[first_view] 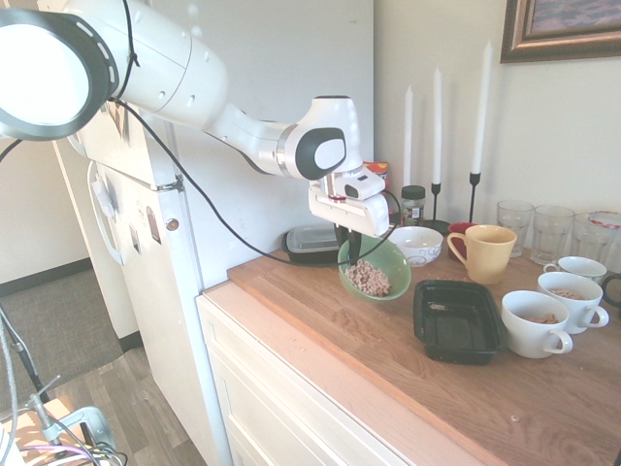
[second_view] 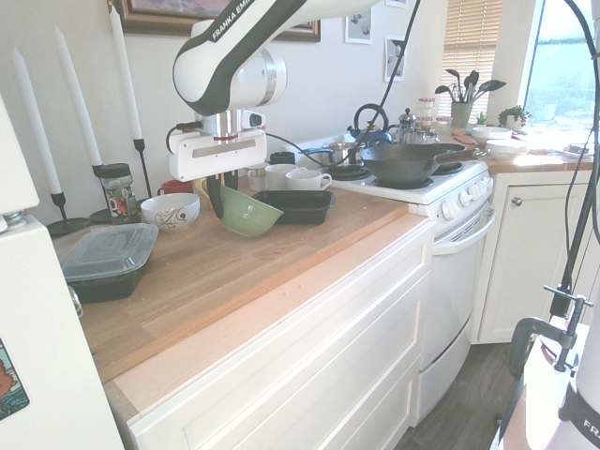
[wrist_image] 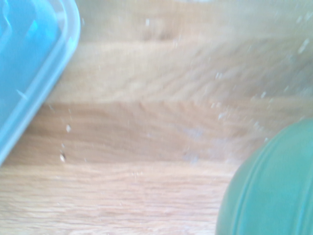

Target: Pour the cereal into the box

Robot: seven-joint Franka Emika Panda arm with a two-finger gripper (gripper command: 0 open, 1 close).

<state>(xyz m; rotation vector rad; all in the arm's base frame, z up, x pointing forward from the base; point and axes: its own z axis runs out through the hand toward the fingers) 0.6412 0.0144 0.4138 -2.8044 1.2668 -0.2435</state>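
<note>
Gripping the round green ceramic bowl (first_view: 375, 269) by its rim, the fingers (first_view: 353, 245) are clamped and hold it tilted above the wooden bench (first_view: 388, 359), its tan puffed cereal (first_view: 368, 278) ready for the shallow black plastic box (first_view: 456, 318) to its right.

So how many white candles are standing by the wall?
3, in a row against the wall behind the mugs: the left candle, the middle candle and the tallest, right candle. None looks hidden.

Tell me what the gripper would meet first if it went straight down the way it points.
Probably bare wooden countertop. The gripper, shut on the green bowl, hangs above open wood between the lidded container and the black tray; depth is uncertain.
</note>
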